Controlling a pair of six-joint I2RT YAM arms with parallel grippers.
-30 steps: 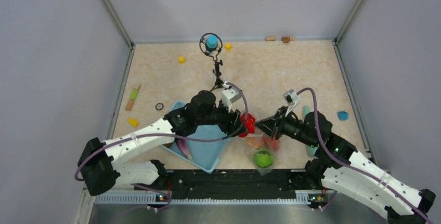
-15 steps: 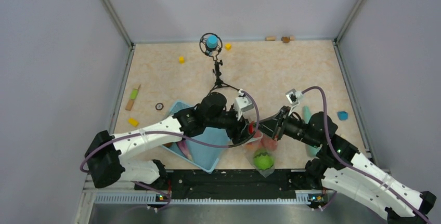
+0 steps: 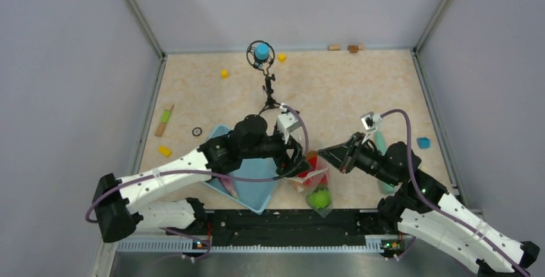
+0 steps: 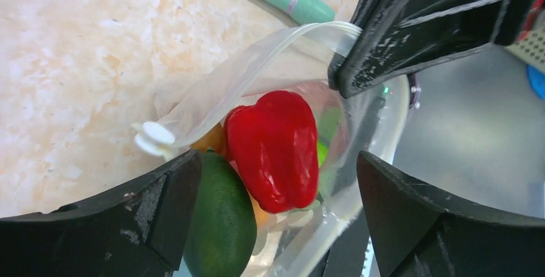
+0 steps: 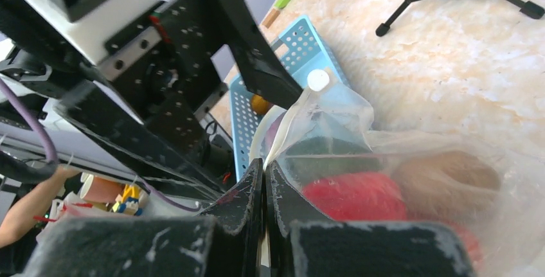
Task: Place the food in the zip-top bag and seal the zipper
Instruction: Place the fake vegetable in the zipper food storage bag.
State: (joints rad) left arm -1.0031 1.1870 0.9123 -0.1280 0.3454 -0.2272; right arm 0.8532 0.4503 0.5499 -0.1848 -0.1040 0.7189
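Left hand (image 4: 279,161) stood wide open, gripping nothing, straddling the red pepper (image 4: 273,148) inside the zip-top bag (image 5: 334,116). Right hand (image 5: 263,180) was pinched on the zipper (image 5: 289,123). Loading step, probably; next you'd clear out, then fetch the food still in the basket.

Three yellow cubes (image 3: 224,73), one blue basket (image 3: 254,193), one clear bag (image 5: 347,107) — one red pepper (image 4: 276,148), one tripod (image 3: 261,53)

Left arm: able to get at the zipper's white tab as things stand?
Probably yes. The left gripper hangs over the zip-top bag's mouth, jaws open, the white tab bare beside one jaw; the right gripper pinches the zipper farther along.
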